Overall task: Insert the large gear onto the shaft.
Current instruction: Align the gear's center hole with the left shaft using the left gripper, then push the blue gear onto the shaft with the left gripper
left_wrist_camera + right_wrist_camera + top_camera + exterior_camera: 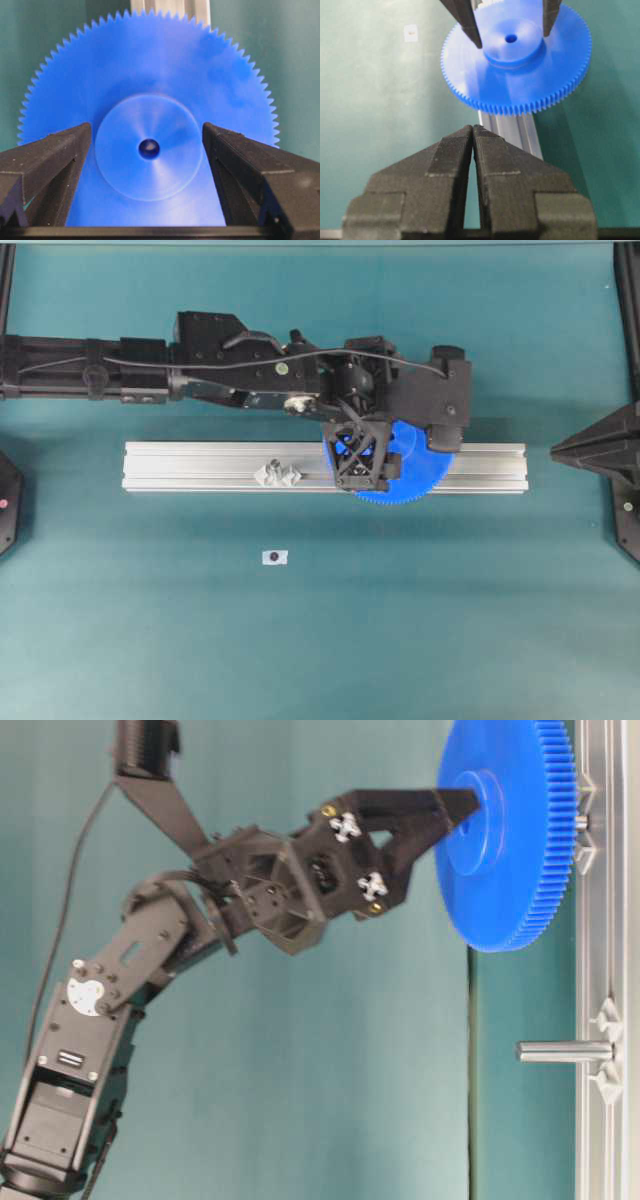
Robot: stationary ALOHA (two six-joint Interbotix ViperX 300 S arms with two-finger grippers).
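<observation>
1. Location of the work: the large gear [510, 850] sits over the aluminium rail [200, 465] towards its right end in the overhead view, flat side to the rail. It is not lying loose on the counter [400, 640].
2. Seating: at table level a short length of grey shaft [581, 821] shows between the gear's underside and the rail, in line with the gear's centre. On that evidence the gear appears threaded onto it.
3. Limits of inspection: the centre hole [149, 149] reads only as a dark spot, with no pin tip seen in it. How far down the gear has gone, and whether it rests on the mount, cannot be confirmed.
4. Second pin [565, 1051]: stands bare further along the rail, well apart from the gear.
5. Left claw [147, 132]: jaws apart, one finger on each side of the raised hub [165, 170], close beside it. No clamping is evident, and the gear appears to keep its place without support.
6. Right claw [472, 131]: fingers pressed together, holding nothing, hanging well apart from the gear.
7. Assessment: insertion looks essentially done. Remaining work, in my judgement, is to lift the left claw clear of the hub without dragging the gear, then verify that it sits level.
</observation>
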